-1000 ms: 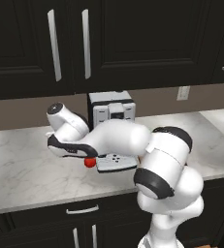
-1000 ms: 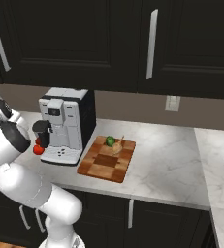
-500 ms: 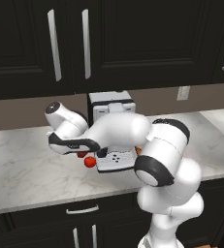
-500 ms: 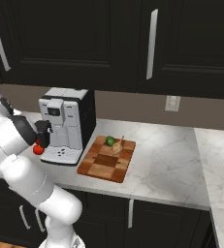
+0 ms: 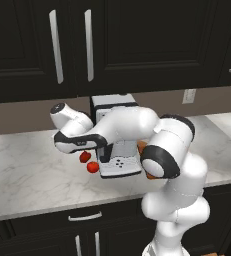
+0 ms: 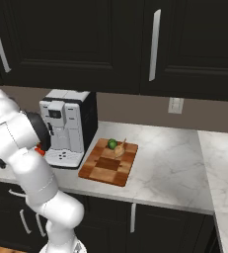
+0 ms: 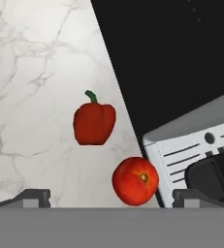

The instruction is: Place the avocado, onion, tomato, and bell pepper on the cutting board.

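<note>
1. While the arm has swung higher over the counter, the gripper hangs with its jaws wide, holding nothing.
2. Tomato and bell pepper wait left of the coffee machine.
3. Avocado and onion sit on the cutting board.

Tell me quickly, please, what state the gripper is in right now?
Gripper: open and empty, hovering over the tomato, with the bell pepper just beyond.

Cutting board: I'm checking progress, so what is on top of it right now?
On the cutting board, the avocado and the onion sit side by side at its far end. The robot's arm doesn't cover its near left corner.
</note>
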Controlling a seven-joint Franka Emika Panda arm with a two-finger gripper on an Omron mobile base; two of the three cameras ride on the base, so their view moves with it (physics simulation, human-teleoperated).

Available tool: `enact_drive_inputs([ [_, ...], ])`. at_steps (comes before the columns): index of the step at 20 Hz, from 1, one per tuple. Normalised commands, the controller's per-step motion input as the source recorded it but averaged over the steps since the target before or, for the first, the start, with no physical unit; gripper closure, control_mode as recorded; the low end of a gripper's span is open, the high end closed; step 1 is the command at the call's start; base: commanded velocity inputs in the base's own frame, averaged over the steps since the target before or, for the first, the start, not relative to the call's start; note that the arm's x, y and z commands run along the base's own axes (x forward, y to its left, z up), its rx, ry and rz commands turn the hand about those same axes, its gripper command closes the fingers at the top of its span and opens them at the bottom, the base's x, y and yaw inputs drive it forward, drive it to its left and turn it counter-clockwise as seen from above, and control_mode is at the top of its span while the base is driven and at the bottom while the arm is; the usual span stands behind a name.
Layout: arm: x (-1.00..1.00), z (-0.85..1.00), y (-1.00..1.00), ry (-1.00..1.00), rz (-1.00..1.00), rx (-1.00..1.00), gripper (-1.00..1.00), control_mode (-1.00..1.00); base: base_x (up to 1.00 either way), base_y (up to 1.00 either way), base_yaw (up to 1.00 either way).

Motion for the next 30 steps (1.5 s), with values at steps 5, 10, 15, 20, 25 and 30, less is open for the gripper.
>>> enact_drive_inputs([
  [5, 0.01, -0.39, -0.03, 0.01, -0.01, 0.0, -1.0, -1.0, 0.0, 0.0, 0.0],
  [10, 0.03, -0.22, 0.0, 0.0, -0.03, 0.0, -1.0, -1.0, 0.0, 0.0, 0.0],
  [15, 0.0, -0.09, -0.01, 0.0, -0.04, 0.0, -1.0, -1.0, 0.0, 0.0, 0.0],
  [20, 0.0, 0.0, -0.03, 0.0, -0.04, 0.0, -1.0, -1.0, 0.0, 0.0, 0.0],
  [25, 0.0, -0.01, -0.08, 0.0, -0.05, 0.0, -1.0, -1.0, 0.0, 0.0, 0.0],
  [30, 0.0, -0.07, -0.16, -0.04, -0.14, 0.0, -1.0, -1.0, 0.0, 0.0, 0.0],
])
